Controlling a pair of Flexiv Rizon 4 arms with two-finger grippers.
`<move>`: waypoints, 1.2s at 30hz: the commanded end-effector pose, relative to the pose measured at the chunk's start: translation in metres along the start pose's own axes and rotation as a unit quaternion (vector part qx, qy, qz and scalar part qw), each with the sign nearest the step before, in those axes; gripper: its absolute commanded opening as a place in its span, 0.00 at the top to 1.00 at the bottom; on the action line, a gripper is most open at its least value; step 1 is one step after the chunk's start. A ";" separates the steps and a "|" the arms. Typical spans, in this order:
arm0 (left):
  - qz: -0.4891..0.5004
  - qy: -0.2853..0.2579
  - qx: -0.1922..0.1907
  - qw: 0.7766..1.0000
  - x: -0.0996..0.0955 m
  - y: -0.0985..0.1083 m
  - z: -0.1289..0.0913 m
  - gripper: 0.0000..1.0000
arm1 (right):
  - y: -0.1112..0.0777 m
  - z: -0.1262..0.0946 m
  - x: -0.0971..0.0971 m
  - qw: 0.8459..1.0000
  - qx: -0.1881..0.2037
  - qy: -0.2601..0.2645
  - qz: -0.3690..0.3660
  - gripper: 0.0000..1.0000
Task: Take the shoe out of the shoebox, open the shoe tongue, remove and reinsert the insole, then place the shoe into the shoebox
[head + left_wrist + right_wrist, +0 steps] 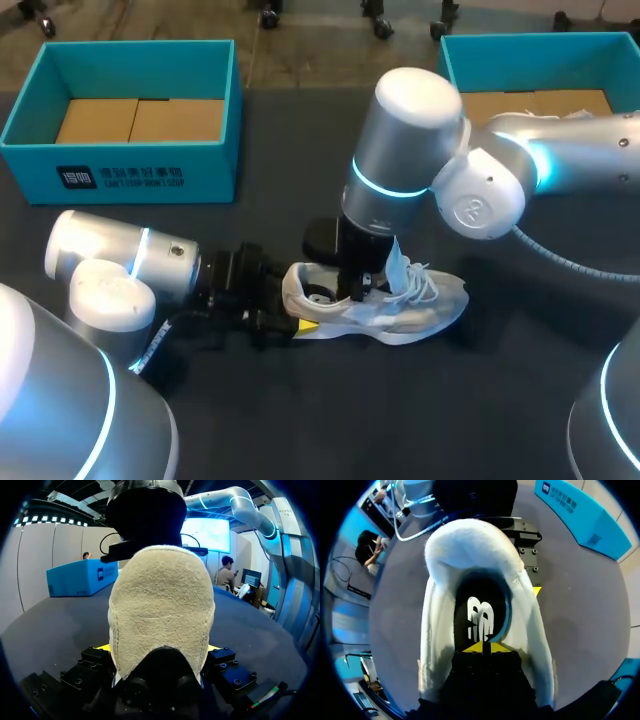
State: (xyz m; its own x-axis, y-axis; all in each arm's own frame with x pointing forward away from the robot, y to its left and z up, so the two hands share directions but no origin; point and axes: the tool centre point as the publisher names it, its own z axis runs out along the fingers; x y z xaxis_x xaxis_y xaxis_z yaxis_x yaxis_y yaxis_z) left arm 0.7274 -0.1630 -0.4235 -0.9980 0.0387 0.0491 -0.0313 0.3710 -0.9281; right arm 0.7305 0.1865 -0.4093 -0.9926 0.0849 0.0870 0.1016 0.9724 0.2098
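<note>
The shoe [420, 300] lies on the bench [520, 400], heel clamped in the left claw [300, 322]; the right claw [482, 647], closed to a slit on the insole [481, 615], should nip its edge and peel upward slowly.

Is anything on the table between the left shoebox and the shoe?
Nothing. In the head view, only bare dark table separates the left shoebox from the shoe.

White logo + sm. print on teal shoebox [200, 175] front, unreadable, white logo on black insole [470, 600] in shoe [432, 630]
</note>
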 end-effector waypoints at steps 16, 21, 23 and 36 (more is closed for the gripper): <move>0.000 -0.001 -0.001 1.000 -0.001 -0.001 0.000 1.00 | -0.008 -0.064 0.013 0.998 0.038 -0.049 -0.028 1.00; 0.000 -0.001 -0.001 1.000 -0.001 -0.001 0.000 1.00 | -0.006 -0.076 0.008 0.997 0.042 -0.059 -0.036 1.00; 0.000 -0.001 -0.001 1.000 -0.001 -0.001 0.000 1.00 | -0.005 -0.079 0.007 0.996 0.044 -0.062 -0.036 1.00; 0.000 -0.001 -0.001 1.000 -0.001 -0.001 0.000 1.00 | 0.001 -0.107 -0.004 0.993 0.045 -0.095 -0.053 1.00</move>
State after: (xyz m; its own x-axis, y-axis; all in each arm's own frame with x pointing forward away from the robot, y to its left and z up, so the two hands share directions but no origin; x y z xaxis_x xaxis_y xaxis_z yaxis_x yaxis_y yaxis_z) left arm 0.7287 -0.1628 -0.4227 -0.9981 0.0369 0.0491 -0.0319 0.3715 -0.9279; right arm 0.7439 0.1678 -0.3123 -0.9933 0.0119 -0.1151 -0.0020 0.9928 0.1194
